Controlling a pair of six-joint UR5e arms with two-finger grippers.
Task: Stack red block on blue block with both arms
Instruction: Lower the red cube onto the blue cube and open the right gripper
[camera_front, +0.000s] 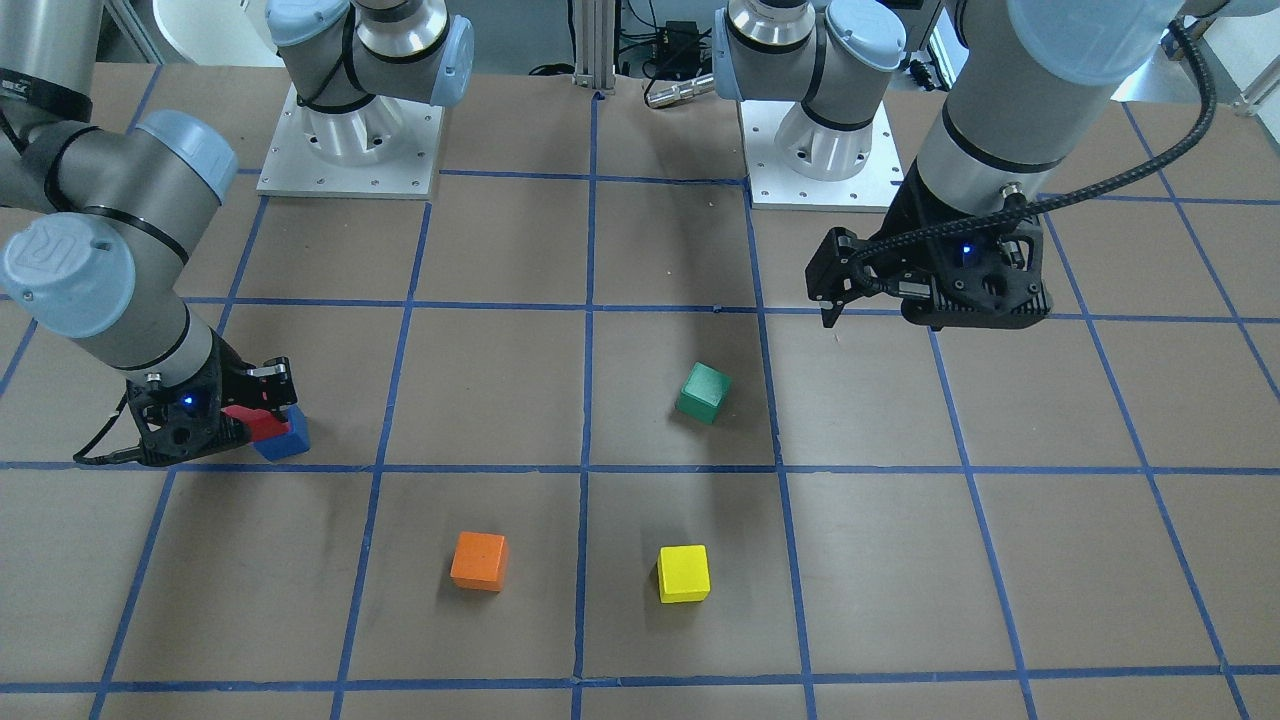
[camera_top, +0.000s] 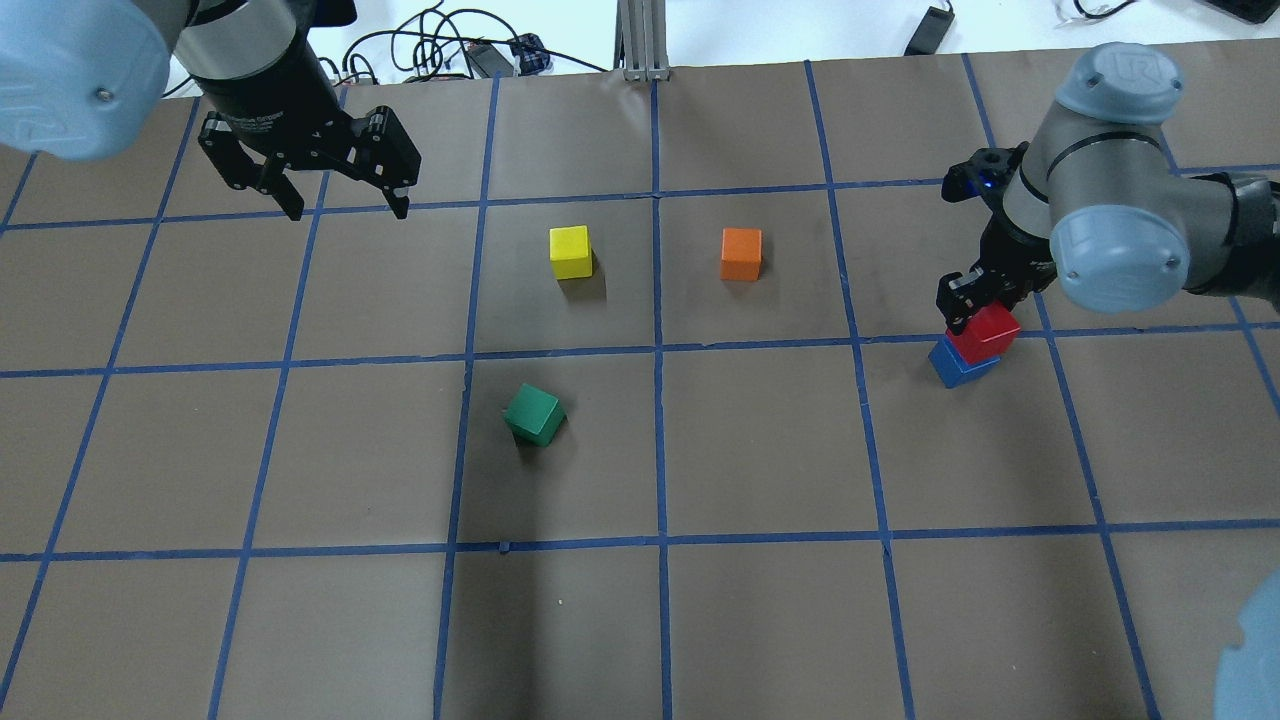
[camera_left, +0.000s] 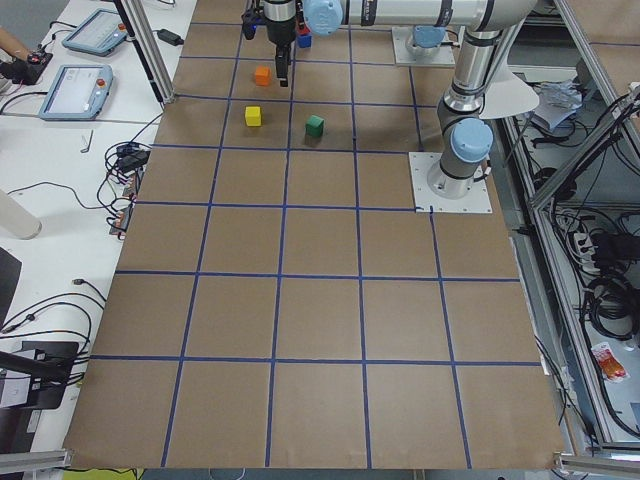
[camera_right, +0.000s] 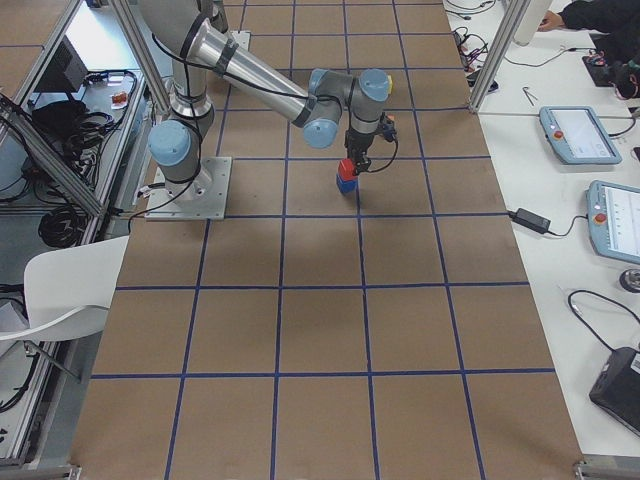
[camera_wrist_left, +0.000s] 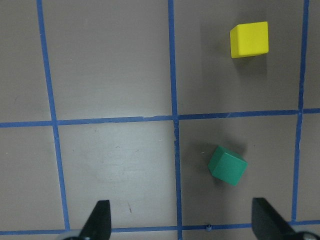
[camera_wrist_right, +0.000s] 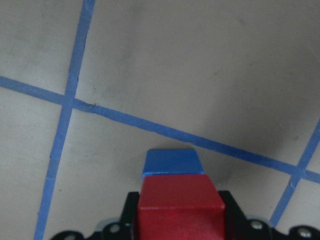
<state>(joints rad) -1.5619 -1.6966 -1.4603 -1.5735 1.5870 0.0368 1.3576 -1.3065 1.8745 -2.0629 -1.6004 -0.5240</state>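
Observation:
The red block (camera_top: 988, 335) sits on top of the blue block (camera_top: 958, 368), slightly offset, at the right side of the table. My right gripper (camera_top: 980, 312) is shut on the red block, with a finger on each side of it. The right wrist view shows the red block (camera_wrist_right: 180, 205) between the jaws and the blue block (camera_wrist_right: 171, 161) under it. In the front view the stack is at the left, red block (camera_front: 262, 420) over blue block (camera_front: 287, 442). My left gripper (camera_top: 348, 205) is open and empty, high over the far left.
A green cube (camera_top: 535, 414) lies tilted near the table's middle. A yellow cube (camera_top: 570, 251) and an orange cube (camera_top: 741, 253) stand farther out. Blue tape lines grid the brown table (camera_top: 760, 450). The arm bases (camera_front: 350, 140) stand at the robot's edge.

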